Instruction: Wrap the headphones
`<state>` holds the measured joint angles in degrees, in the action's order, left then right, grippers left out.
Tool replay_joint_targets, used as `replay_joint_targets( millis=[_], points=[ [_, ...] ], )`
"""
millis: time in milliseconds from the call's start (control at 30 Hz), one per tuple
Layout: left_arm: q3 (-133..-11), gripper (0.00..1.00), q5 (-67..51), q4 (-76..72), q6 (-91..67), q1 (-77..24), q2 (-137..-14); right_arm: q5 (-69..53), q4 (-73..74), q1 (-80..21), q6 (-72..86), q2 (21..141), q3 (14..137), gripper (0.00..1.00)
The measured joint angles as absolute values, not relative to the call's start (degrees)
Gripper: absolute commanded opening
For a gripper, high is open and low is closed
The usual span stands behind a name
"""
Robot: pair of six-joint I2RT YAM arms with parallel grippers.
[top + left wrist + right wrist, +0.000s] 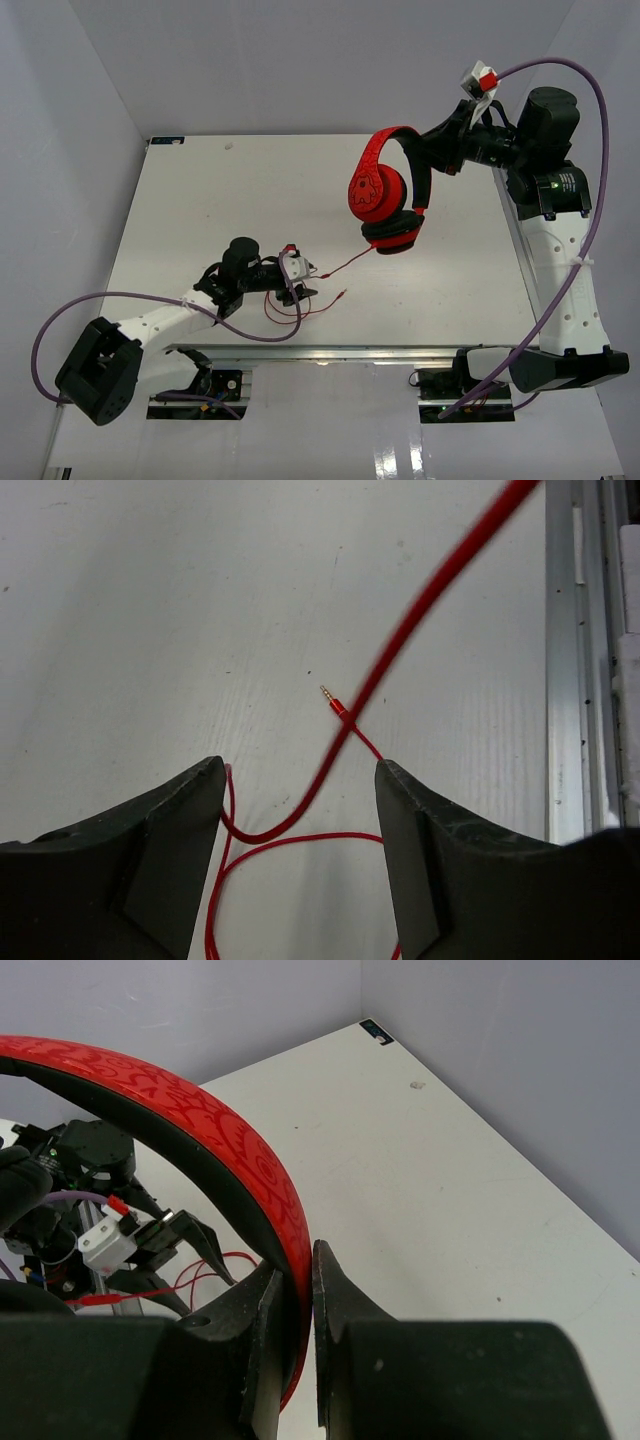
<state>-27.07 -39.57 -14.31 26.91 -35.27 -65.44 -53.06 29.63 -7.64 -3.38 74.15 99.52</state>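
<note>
My right end effector [298,1268] is clenched on the patterned band of the headphones [385,190], holding them above the surface [230,200]. My left end effector [300,770] is released, low over the surface. The red cable [400,645] loops between its fingers, with the plug [331,700] lying just ahead.

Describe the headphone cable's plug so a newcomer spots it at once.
On the white table, look near the front edge by the left arm's fingers. The thin red cable hanging from the raised headphones loops there; the plug is its loose end just beyond the fingers. It alone has a gold tip.
</note>
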Motion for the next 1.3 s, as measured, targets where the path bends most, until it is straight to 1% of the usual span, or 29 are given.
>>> replay_joint_targets(
  millis=[33,100,133,233,333,433,500,600,733,867,967,1067,1167,1233,1300],
  points=[
    [-26.79,0.55,-38.99,-15.04,27.0,-35.27,-65.9,-53.07,29.63,-7.64,-3.34,74.15,99.59,0.08],
    [-26.56,0.23,-38.05,-16.64,26.94,-35.27,-67.21,-53.09,29.58,-7.64,-3.24,74.15,99.68,0.08],
    [-26.57,0.14,-37.69,-17.51,26.85,-35.27,-68.04,-53.1,29.54,-7.64,-3.17,74.15,99.7,0.08],
    [-26.57,0.01,-37.04,-19.91,25.64,-35.27,-70.38,-52.99,29.54,-7.64,-3.14,74.14,99.7,0.08],
    [-26.57,0.0,-36.52,-21.8,22.92,-35.27,-70.68,-51.52,29.65,-7.64,-3.1,74.11,99.7,0.08],
    [-26.74,0.0,-34.81,-22.26,18.67,-35.54,-69.15,-46.71,29.61,-7.66,-1.34,73.87,99.43,0.08],
    [-26.9,0.0,-33.31,-22.24,15.65,-36.35,-67.64,-44.37,28.65,-7.76,-0.25,73.21,97.92,0.08],
    [-27.14,0.0,-30.35,-21.94,10.6,-38.62,-65.63,-37.18,26.13,-9.45,2.85,70.87,92.16,0.08],
    [-28.7,0.0,-25.83,-19.23,3.5,-41.09,-65.61,-22.95,24.86,-14.96,6.0,69.78,85.42,0.08],
    [-32.76,0.0,-21.45,-13.76,-1.6,-42.3,-67.35,-2.97,23.3,-19.75,6.42,70.1,80.47,0.08],
    [-36.59,0.0,-17.26,-6.91,-3.87,-43.21,-68.44,10.63,19.34,-20.54,4.6,70.17,75.66,0.08],
    [-39.61,0.0,-13.67,0.84,-4.87,-43.98,-68.16,20.5,14.73,-20.33,1.65,69.91,69.46,0.08],
    [-42.12,0.0,-9.6,9.26,-5.1,-44.36,-66.85,25.13,11.72,-20.04,-2.67,69.43,64.36,0.08],
    [-44.51,0.0,-6.75,14.99,-4.53,-44.46,-65.92,23.83,10.3,-19.95,-6.65,68.54,61.63,0.08],
    [-48.1,0.0,-3.5,20.1,-3.29,-44.51,-65.67,19.33,9.89,-19.95,-11.33,67.15,59.73,0.08]
  ],
)
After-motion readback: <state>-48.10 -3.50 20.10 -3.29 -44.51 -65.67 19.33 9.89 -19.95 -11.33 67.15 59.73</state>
